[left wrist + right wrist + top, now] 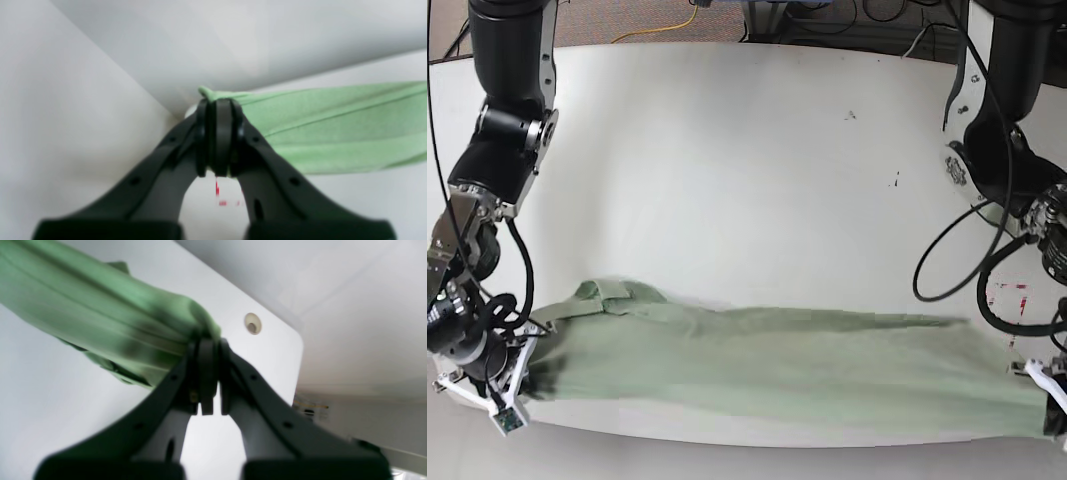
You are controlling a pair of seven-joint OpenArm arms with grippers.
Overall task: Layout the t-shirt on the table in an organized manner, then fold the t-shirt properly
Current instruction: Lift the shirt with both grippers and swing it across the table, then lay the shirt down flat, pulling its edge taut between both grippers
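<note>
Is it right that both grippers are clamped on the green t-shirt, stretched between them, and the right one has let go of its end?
Not quite. The right gripper has not let go: the right wrist view shows its jaws closed on a bunched end of the t-shirt. The left gripper is likewise clamped on the other end, and the shirt does stretch between them along the table.
</note>
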